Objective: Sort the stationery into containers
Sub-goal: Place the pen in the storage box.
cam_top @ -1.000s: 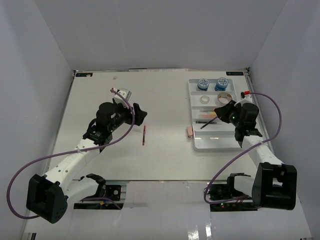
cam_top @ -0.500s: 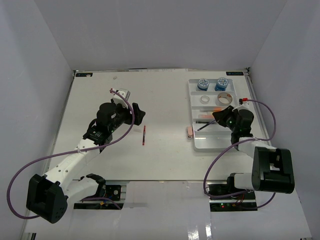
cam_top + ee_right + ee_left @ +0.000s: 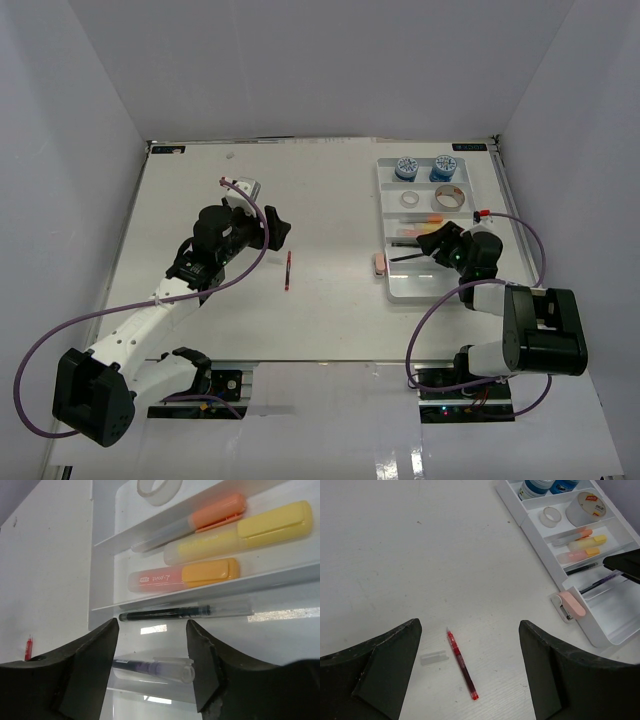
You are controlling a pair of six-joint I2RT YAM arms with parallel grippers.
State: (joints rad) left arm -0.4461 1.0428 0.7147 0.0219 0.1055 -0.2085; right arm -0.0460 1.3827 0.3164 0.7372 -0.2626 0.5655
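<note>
The white divided tray sits at the right. My right gripper hangs low over its near compartment, jaws apart. A dark pen with a clear cap lies loose on the tray floor across the gap between them. A black pen lies in the same slot, beyond it orange, yellow and pink highlighters. Two blue-white tubs and two tape rolls fill the far slots. A red pen lies on the table under my open left gripper, nothing between its fingers.
A small pink stapler-like piece lies on the table against the tray's left wall. A clear pen cap rests just left of the red pen. White walls enclose the table on three sides.
My right gripper sank towards the tray's near compartment, then opened and let go of the dark pen. The left arm and the red pen have not moved.
</note>
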